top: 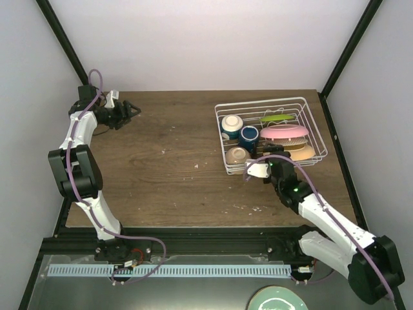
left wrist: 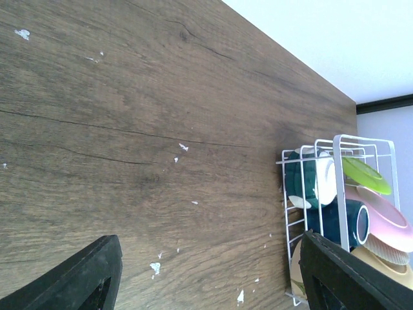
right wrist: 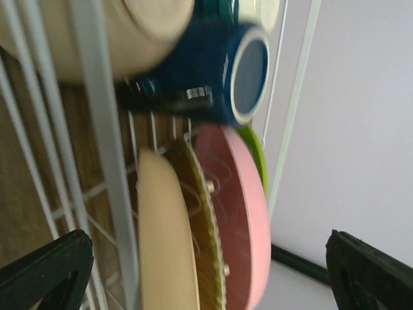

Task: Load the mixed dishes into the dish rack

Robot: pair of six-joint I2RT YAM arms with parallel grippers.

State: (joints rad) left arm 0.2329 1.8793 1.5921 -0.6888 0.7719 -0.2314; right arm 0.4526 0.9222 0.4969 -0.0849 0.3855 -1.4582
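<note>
right gripper (top: 264, 160): jaws wide, holding nothing, at the near edge of the rack (top: 258, 102), just beside the tan plate (right wrist: 164, 245). Rack sits at the far right corner of the table (top: 168, 161), loaded. Tan, woven yellow plate (right wrist: 201, 226), pink plate (right wrist: 235, 213) and green plate (top: 277, 119) stand upright in a row on its right side; tan bowl, teal-and-white cup and blue mug (top: 250, 135) on its left side. left gripper (top: 132, 111): jaws wide, empty, near the far left corner.
</note>
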